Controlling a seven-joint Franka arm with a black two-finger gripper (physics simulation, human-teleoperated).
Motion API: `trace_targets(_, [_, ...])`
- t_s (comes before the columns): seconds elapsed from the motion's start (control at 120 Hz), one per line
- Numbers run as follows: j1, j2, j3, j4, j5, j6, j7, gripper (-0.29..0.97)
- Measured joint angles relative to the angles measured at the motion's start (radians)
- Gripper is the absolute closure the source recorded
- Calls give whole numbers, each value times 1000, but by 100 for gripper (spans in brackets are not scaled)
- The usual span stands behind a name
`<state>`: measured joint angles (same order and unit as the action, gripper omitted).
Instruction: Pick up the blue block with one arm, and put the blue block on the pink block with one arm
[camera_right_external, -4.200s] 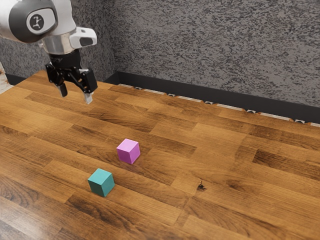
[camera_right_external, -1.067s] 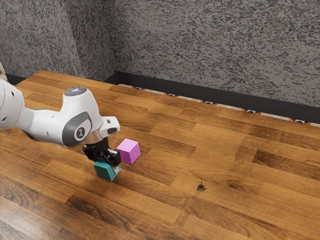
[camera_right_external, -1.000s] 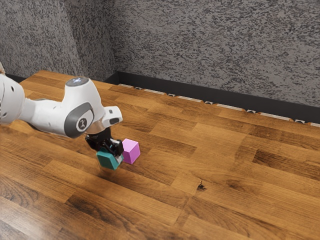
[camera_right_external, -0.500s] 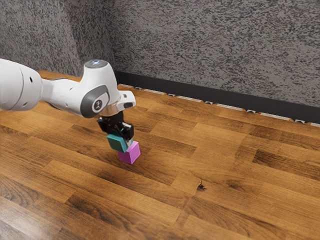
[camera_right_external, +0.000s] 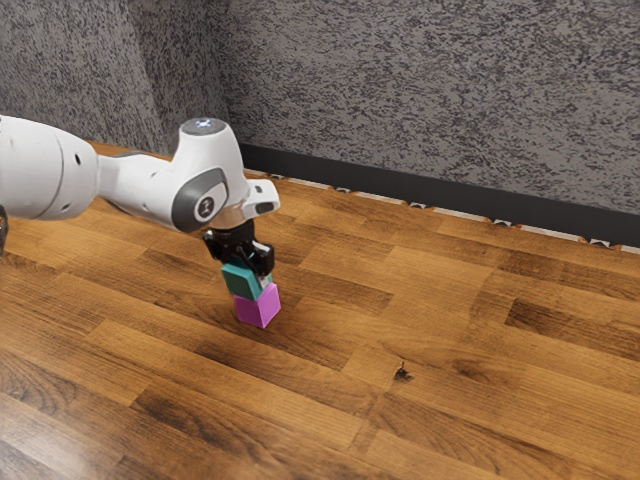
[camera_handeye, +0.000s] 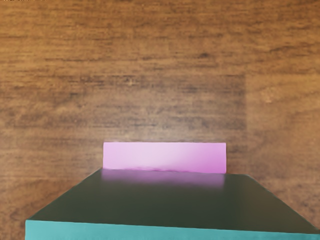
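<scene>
Your fingers (camera_right_external: 264, 260) are clamping the blue block (camera_right_external: 242, 283), a matte teal cube with crisp edges, from two sides. It is sitting between them, directly over the smooth pink block (camera_right_external: 257, 306) that is resting on the wood-grain plank surface (camera_right_external: 450, 330).

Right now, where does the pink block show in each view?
Exterior view: the pink block stands on the wooden table, toward the exterior view's left of centre, directly under the blue block gripped by the gripper.
Wrist view: the pink block is a strip just beyond the blue block.
Shared landmark: the blue block.
</scene>
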<state>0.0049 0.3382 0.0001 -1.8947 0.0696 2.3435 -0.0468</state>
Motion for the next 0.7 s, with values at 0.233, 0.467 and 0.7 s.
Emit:
trace_targets(0.233, [10,11,-12,4,-4,-2,4,23])
trace_targets(0.467, [6,-118,-21,-9,-7,-19,15,8])
trace_targets(0.7, [-10,-401,-22,-17,-26,-140,14,3])
